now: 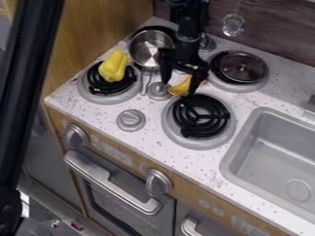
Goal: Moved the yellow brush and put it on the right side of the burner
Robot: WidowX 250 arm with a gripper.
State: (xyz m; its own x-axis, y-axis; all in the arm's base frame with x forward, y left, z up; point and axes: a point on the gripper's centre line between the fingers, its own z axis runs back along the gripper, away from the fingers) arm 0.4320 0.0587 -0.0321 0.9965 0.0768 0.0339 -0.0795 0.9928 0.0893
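The black gripper (178, 88) hangs over the middle of the stove top, behind the front right burner (201, 116). It is open, with one finger at the left and the other at the right. The yellow brush (179, 87) lies on the white counter between and below the fingertips, just off the burner's back left edge. Part of the brush is hidden behind the right finger.
A yellow pepper (113, 67) sits on the front left burner (90, 93). Behind it stands a metal pot (146, 48). A pot lid (243, 67) is on the back right burner. The sink (271, 156) is at the right, and knobs line the front.
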